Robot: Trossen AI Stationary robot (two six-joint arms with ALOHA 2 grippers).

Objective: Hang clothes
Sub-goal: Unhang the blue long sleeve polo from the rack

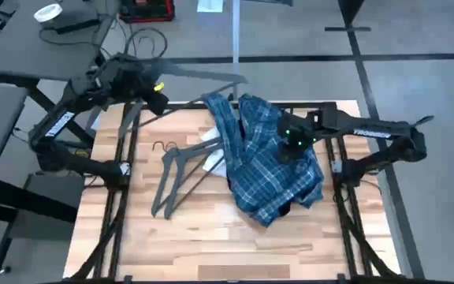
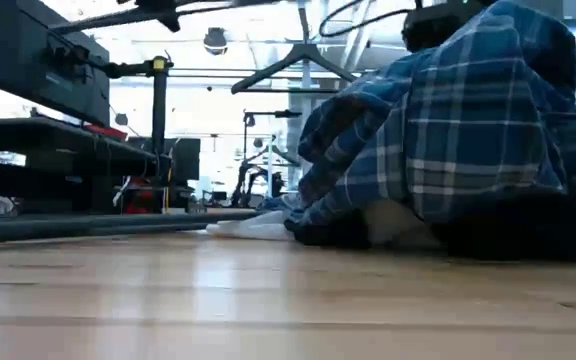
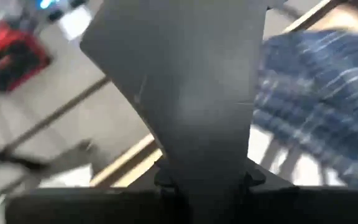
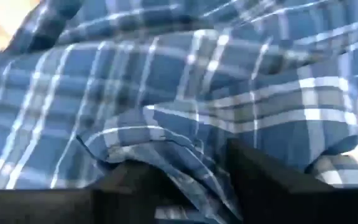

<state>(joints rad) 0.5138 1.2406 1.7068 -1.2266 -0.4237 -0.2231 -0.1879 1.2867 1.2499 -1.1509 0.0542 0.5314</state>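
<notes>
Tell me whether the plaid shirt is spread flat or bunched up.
Bunched up: the plaid shirt lies in a crumpled heap on the table, folds piled high in the low view.

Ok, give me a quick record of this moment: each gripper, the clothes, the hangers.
left gripper: raised at table's far-left edge, shut on hanger
right gripper: fingers apart, down in plaid shirt
plaid shirt: heaped on table, right of centre
white top: edge showing under shirt
black top: under shirt
spare hangers: flat, left of pile
</notes>
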